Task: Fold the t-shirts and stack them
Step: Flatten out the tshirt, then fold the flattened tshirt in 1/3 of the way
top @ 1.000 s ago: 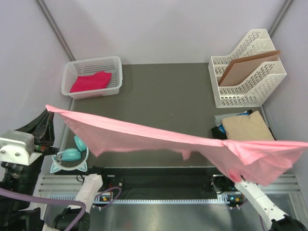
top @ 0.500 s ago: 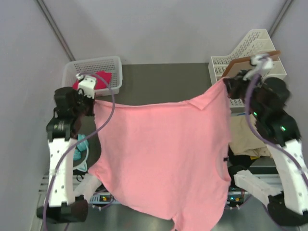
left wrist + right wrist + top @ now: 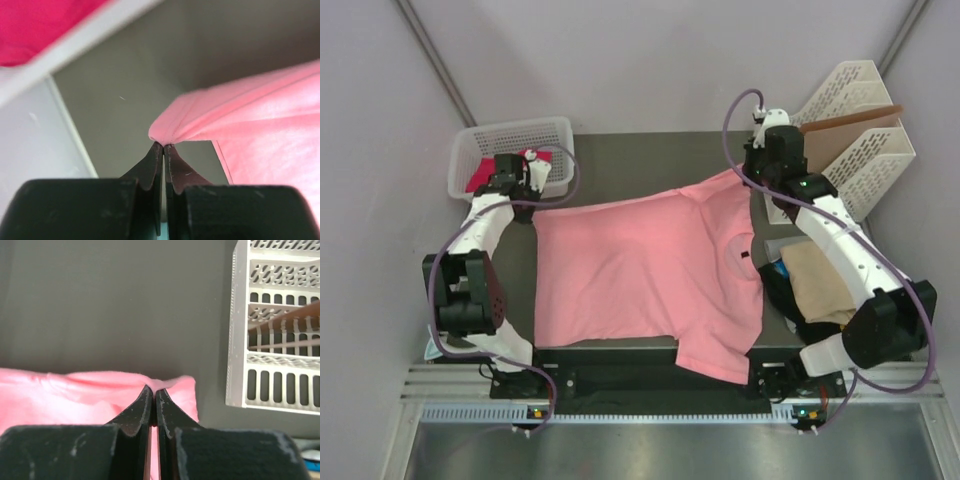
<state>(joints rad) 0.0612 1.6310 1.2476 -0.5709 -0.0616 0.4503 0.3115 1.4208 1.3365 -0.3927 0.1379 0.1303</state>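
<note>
No legible text or labels anywhere.

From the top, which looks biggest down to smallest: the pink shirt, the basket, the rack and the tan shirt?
1. pink shirt, by far the biggest
2. rack
3. basket, a bit smaller than the rack
4. tan shirt, partly hidden, so its true size is unsure

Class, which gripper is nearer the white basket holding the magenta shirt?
Left. The left gripper sits just beside the white basket; the right gripper is far off, by the file rack.
</note>
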